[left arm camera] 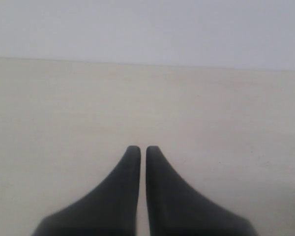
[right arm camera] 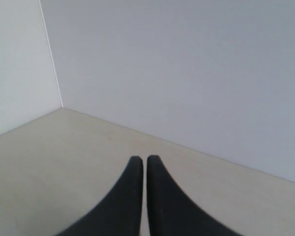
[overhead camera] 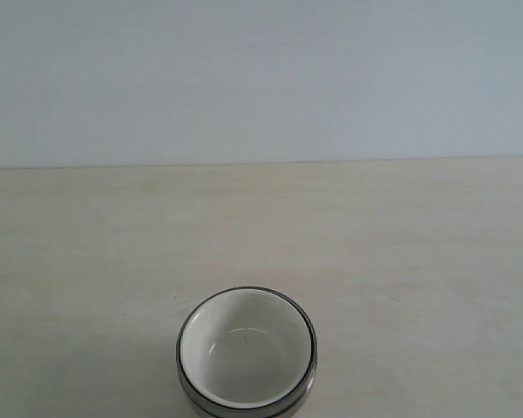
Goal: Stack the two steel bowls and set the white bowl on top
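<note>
Left tool (left arm camera: pixel 138 147) is showing its jaws pressed together, gripping nothing. Right tool (right arm camera: pixel 140 157) is doing the same, shut and empty. Both are pointing out over bare bench (overhead camera: pixel 418 261), the right one facing a wall corner. Neither arm is appearing in the exterior view, so both are sitting well apart from the bowls. White bowl (overhead camera: pixel 247 344) is nesting inside the steel bowls (overhead camera: pixel 309 383) at the bench's near edge; I cannot count the steel ones from here. Stack is looking finished. Best practice now: be keeping both tools clear and not nudging the stack.
</note>
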Robot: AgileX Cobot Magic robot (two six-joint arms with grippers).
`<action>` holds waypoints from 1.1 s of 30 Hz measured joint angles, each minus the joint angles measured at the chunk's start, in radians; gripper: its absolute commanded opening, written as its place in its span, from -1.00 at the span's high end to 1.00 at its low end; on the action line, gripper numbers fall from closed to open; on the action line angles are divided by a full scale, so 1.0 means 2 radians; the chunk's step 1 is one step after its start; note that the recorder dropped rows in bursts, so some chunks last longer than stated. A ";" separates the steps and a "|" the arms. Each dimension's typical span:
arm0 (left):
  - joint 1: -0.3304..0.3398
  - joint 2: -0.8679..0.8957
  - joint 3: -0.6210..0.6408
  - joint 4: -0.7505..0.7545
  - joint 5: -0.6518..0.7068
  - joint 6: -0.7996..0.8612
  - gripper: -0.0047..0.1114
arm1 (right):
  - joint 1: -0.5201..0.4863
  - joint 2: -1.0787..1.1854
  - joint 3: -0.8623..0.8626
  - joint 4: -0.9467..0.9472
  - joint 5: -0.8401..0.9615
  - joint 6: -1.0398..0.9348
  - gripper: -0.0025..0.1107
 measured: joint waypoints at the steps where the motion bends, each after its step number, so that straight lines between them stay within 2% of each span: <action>1: 0.000 0.000 0.000 0.000 0.000 0.000 0.85 | 0.000 -0.008 0.000 0.000 0.001 0.000 0.96; 5: 0.000 0.000 0.000 0.000 0.000 0.000 0.85 | 0.000 -0.043 0.001 0.000 0.001 0.010 0.96; 11: 0.000 0.000 0.000 0.000 0.000 0.000 0.85 | -0.001 -0.146 0.059 0.000 -0.009 0.050 0.96; 13: 0.000 0.000 0.000 0.000 0.000 0.000 0.85 | -0.019 -0.155 0.070 0.001 -0.010 0.056 0.96; 16: 0.000 0.000 0.000 0.000 0.000 0.000 0.85 | -0.080 -0.155 0.080 0.024 -0.060 0.055 0.96; 18: 0.000 0.000 0.000 0.000 0.000 0.000 0.85 | -0.140 -0.155 0.081 0.068 -0.115 0.029 0.96; 21: 0.000 0.000 0.000 0.000 0.000 0.000 0.85 | -0.263 -0.155 0.081 0.173 -0.187 -0.048 0.96; 27: 0.000 0.000 0.000 0.000 0.000 0.000 0.85 | -0.410 -0.155 0.081 0.269 -0.212 -0.136 0.96; 30: 0.000 0.000 0.000 0.000 0.000 0.000 0.85 | -0.464 -0.155 0.081 0.285 -0.208 -0.172 0.96; 33: 0.000 0.000 0.000 0.000 0.000 0.000 0.85 | -0.482 -0.155 0.083 0.302 -0.205 -0.180 0.96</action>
